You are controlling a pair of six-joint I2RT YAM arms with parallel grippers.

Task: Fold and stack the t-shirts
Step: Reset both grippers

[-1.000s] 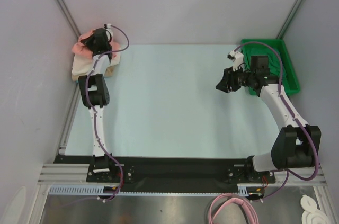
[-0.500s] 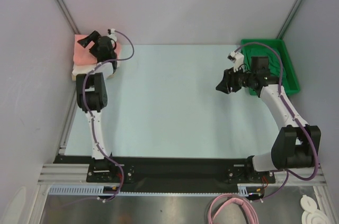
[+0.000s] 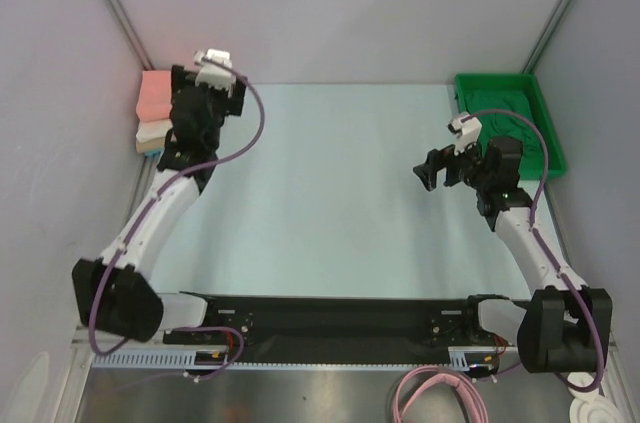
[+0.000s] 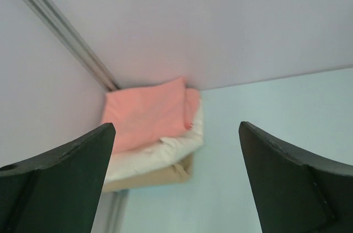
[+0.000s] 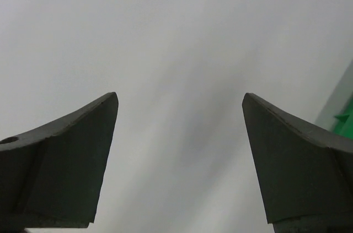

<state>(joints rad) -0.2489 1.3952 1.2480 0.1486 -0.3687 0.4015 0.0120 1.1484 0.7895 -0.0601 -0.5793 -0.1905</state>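
Folded t-shirts are stacked in the far left corner: a salmon-pink one (image 3: 155,92) (image 4: 144,115) on top, a white one (image 3: 149,129) (image 4: 160,153) under it, then a tan one and a blue one at the bottom. My left gripper (image 3: 205,85) (image 4: 176,125) hangs open just right of the stack, apart from it, nothing between its fingers. A dark green t-shirt (image 3: 500,106) lies in the green tray (image 3: 548,138). My right gripper (image 3: 432,168) (image 5: 180,96) is open and empty above the table, left of the tray.
Grey walls close the table at the back and both sides, with a metal rail (image 4: 66,40) running into the left corner. A sliver of the green tray (image 5: 345,113) shows at the right edge of the right wrist view. The pale mat (image 3: 320,183) lies between the arms.
My left gripper has let go of the pink t-shirt, opened wide and drawn back right; the shirt now lies flat on the stack. My right gripper opened wider and stayed about where it was.
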